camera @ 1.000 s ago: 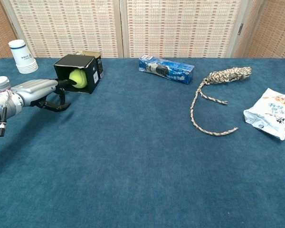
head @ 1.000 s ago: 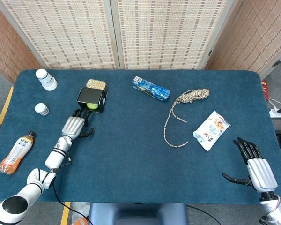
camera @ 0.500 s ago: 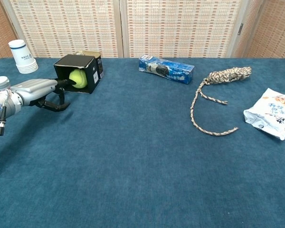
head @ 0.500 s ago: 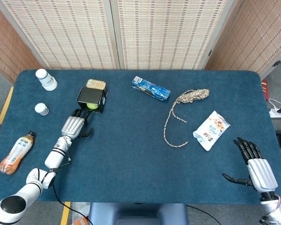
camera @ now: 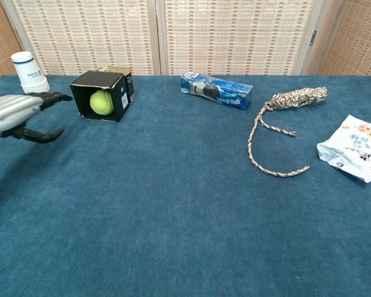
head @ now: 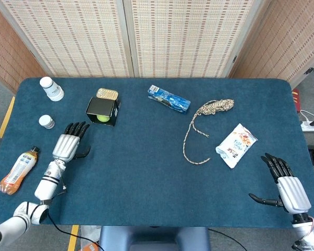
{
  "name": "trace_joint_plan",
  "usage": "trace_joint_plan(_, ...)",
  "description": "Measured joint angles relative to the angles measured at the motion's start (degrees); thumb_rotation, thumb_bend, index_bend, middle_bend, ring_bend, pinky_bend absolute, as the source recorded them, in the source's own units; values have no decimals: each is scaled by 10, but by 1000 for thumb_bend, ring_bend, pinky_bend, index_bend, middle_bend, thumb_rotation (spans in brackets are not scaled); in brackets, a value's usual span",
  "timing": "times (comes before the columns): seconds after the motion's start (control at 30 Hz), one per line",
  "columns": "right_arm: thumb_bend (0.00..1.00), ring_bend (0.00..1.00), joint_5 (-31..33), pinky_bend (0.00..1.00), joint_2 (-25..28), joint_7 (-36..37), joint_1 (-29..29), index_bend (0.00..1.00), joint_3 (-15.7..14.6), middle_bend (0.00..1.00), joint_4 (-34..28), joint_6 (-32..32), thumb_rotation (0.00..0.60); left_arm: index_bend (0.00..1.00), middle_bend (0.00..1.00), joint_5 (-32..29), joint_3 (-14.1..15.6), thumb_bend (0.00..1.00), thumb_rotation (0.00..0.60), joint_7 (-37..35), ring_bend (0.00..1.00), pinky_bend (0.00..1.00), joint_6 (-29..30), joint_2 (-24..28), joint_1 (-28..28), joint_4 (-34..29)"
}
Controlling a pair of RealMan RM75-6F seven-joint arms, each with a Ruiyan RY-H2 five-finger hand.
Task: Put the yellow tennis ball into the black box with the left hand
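The yellow tennis ball lies inside the black box, which rests on its side with its mouth toward me. My left hand hovers open to the left of and nearer than the box, fingers spread and holding nothing. At the table's near right corner my right hand is open and empty; the chest view does not show it.
A tin can stands behind the box. White cups, a small jar and an orange bottle are at the left. A blue carton, a coiled rope and a snack bag lie to the right.
My left hand has drawn back from the box mouth toward the left and near side. The ball stays in the box. The right hand has not moved.
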Motion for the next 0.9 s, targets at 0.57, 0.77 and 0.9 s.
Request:
trace_joint_plan(0.57, 0, 0, -75, 0, 8, 48, -24, 0, -28, 0, 23, 73, 543, 1000, 1000, 40, 37, 675, 600, 4, 919, 938, 450, 163, 311, -276)
trace_joint_plan(0.77, 0, 0, -79, 0, 6, 41, -20, 0, -30, 0, 24, 68, 543, 1000, 1000, 57, 63, 688, 600, -11, 921, 937, 424, 165, 334, -251)
trace_joint_plan(0.9, 0, 0, -78, 0, 6, 37, -17, 0, -32, 0, 23, 60, 544, 1000, 1000, 76, 65, 691, 600, -12, 920, 935, 433, 163, 344, -243)
